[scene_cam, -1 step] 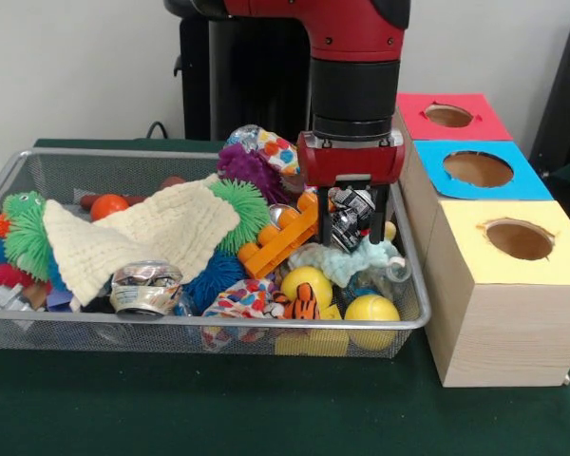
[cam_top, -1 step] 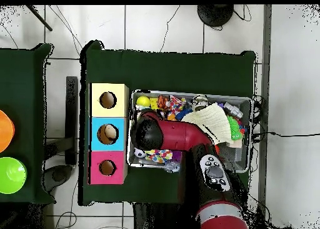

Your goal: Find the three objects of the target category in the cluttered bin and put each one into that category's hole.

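My gripper [scene_cam, -1 step: 351,241] hangs low over the right part of the wire bin [scene_cam, -1 step: 38,328]. Its two dark fingers [scene_cam, -1 step: 325,223] stand open on either side of a crumpled silver and black can [scene_cam, -1 step: 350,215], so it is not shut on that can. The can sits above a pale blue cloth [scene_cam, -1 step: 347,261] and beside an orange toy block [scene_cam, -1 step: 283,242]. A second crushed can [scene_cam, -1 step: 144,288] lies at the bin's front, left of centre. In the overhead view the red arm [cam_top, -1 step: 178,136] covers the gripper and the can.
Three wooden boxes with holes stand right of the bin: yellow [scene_cam, -1 step: 499,313], blue [scene_cam, -1 step: 527,185], pink [scene_cam, -1 step: 489,123]. The bin also holds a cream knitted cloth [scene_cam, -1 step: 142,237], yellow balls [scene_cam, -1 step: 372,309], spiky green and purple toys and a tiger figure [scene_cam, -1 step: 304,302].
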